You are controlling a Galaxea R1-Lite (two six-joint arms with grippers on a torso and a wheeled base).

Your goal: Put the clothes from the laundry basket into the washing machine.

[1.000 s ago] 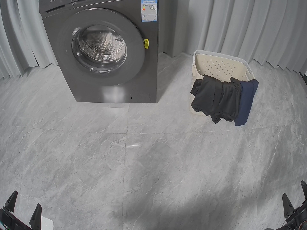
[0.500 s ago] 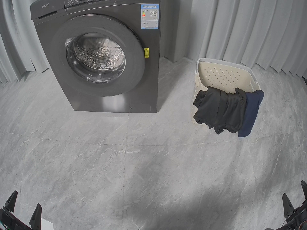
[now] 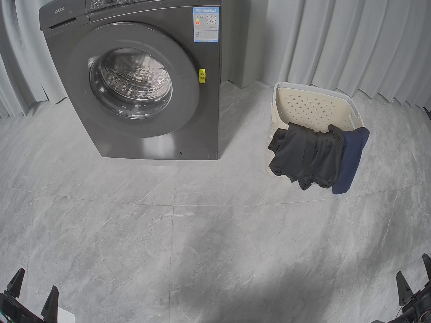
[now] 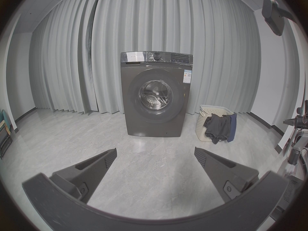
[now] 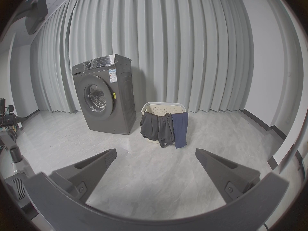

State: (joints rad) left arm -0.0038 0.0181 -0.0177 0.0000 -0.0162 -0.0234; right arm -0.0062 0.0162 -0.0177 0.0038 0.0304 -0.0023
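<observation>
Left gripper [image 4: 154, 149] and right gripper [image 5: 156, 149]: jaws open, empty, well apart from the load. Clothes [image 3: 310, 155] drape over the near rim of the laundry basket [image 3: 314, 102], beside the washing machine [image 3: 197, 126]. Risk: a careless pull could tip the basket or drop a garment.

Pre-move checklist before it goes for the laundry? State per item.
1. The left gripper open and empty: ok.
2. The right gripper open and empty: ok.
3. The washing machine door open for loading: not ok, it looks shut.
4. Clothes easy to grip: ok, the black garment and the navy garment hang over the near rim of the basket.
5. Grippers within reach of the basket: not ok, both are well short of it.
6. More clothes deeper in the basket: cannot tell, the garments hide part of the bottom.
</observation>
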